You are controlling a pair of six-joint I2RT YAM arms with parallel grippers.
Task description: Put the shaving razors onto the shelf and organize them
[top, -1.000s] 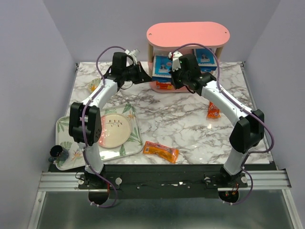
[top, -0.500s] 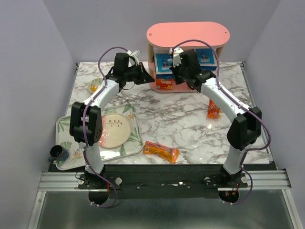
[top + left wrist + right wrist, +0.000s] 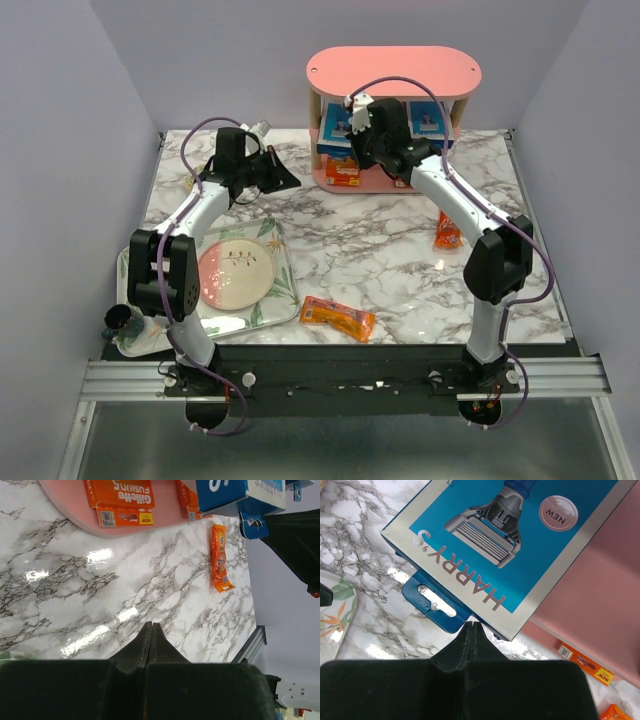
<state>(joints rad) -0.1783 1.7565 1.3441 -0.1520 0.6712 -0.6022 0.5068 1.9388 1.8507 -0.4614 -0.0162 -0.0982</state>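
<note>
Closest in, an orange packet is being carried flat by the desk just inside its near edge, about midway along it. A floral tray is being borne at the near left corner, with a pink plate lying on it. Further in, by the right edge, a second orange packet is being supported by the marble, well apart from the first. Towards the far left corner the left pincer is being held over bare marble, its fingers pressed together on nothing. At the middle of the far edge the pink shelf is being shown standing. A third orange packet and a fourth orange packet are being carried on its bottom board, and a left blue card and a right blue card on its middle board. The right pincer is being held at the left blue card's lower edge, by its hang tab. Its fingers are pressed together and empty, and whether the tips are touching the card cannot be told.
</note>
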